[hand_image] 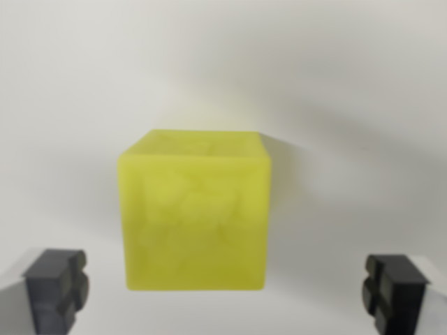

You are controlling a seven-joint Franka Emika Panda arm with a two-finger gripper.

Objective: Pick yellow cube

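white surface [84,84], translucent yellow cube [194,213], fingers [57,287] spread wide

1. I see the gripper [227,289] spread wide, jaws far apart.
2. One dark fingertip [57,289] sits at the wrist view's lower left, the other at the lower right.
3. Both pads look level with each other, slightly blurred. Neither touches anything.

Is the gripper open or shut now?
Open. The gripper has its fingertips far apart, one at each side of the yellow cube, not touching it.
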